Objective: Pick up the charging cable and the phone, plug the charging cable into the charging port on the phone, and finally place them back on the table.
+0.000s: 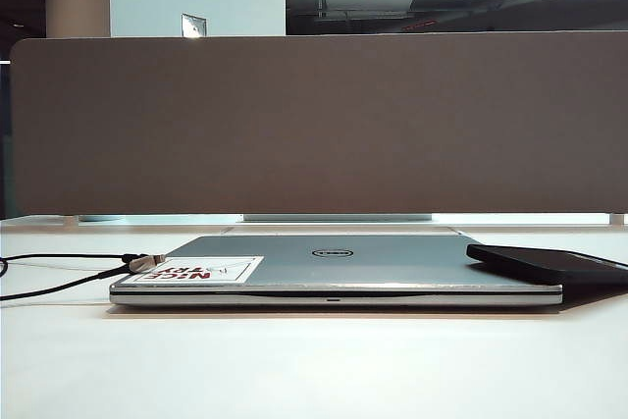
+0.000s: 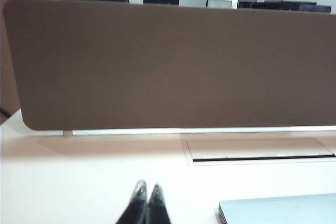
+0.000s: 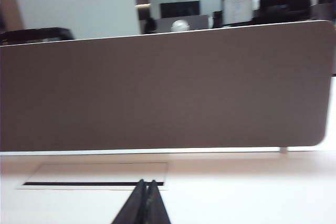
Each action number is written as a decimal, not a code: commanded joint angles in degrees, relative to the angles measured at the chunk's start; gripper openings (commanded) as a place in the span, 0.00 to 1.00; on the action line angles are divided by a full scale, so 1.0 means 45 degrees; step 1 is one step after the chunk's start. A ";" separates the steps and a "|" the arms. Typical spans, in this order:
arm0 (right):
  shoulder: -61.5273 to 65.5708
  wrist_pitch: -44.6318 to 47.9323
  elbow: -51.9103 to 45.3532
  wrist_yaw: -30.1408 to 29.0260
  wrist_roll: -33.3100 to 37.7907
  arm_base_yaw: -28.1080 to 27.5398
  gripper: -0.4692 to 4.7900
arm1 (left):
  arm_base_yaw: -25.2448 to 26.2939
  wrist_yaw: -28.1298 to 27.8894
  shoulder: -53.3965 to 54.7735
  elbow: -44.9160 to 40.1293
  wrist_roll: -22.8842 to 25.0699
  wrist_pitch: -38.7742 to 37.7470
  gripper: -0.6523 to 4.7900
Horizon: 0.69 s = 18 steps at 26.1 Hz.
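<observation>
Cable [image 1: 69,282] plug rests on laptop [image 1: 334,267] left corner, cord trailing left; phone [image 1: 549,264] on right corner; left gripper [image 2: 146,192] and right gripper [image 3: 145,186] both pinched together, empty, each nearer its own side's item.

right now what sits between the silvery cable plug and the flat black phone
In the exterior view, the closed silver laptop spans the stretch: the silvery-tipped charging cable lies at one end, the glossy black phone rests on the other.

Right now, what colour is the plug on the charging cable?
Silvery-grey metal on a black cord; the charging cable shows best in the exterior view.
</observation>
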 commanded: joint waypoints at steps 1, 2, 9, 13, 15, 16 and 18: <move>0.0680 -0.0238 0.0763 -0.0583 0.0034 0.0005 0.08 | -0.0019 0.0000 0.0874 0.0529 -0.0024 0.0170 0.11; 0.1030 -0.0291 0.1083 -0.0680 0.0034 0.0005 0.08 | -0.0019 0.0000 0.1370 0.0806 -0.0029 0.0160 0.11; 0.1608 -0.0505 0.1661 -0.0675 0.0034 0.0019 0.08 | -0.0656 0.0000 0.3920 0.2239 0.0151 -0.0092 0.11; 0.1613 -0.1054 0.1700 -0.0709 0.0034 0.0019 0.08 | -0.1729 0.0000 0.5591 0.3089 0.0918 -0.0092 0.11; 0.1627 -0.1559 0.1855 -0.0704 0.0029 0.0019 0.08 | -0.2225 0.0000 0.6416 0.3507 0.1360 -0.0131 0.11; 0.1671 -0.1836 0.1982 -0.0704 0.0029 0.0019 0.08 | -0.2404 0.0000 0.6771 0.3696 0.1496 -0.0160 0.11; 0.1768 -0.2331 0.2346 -0.0699 0.0005 0.0019 0.08 | -0.2759 0.0005 0.7669 0.4197 0.1729 -0.0350 0.11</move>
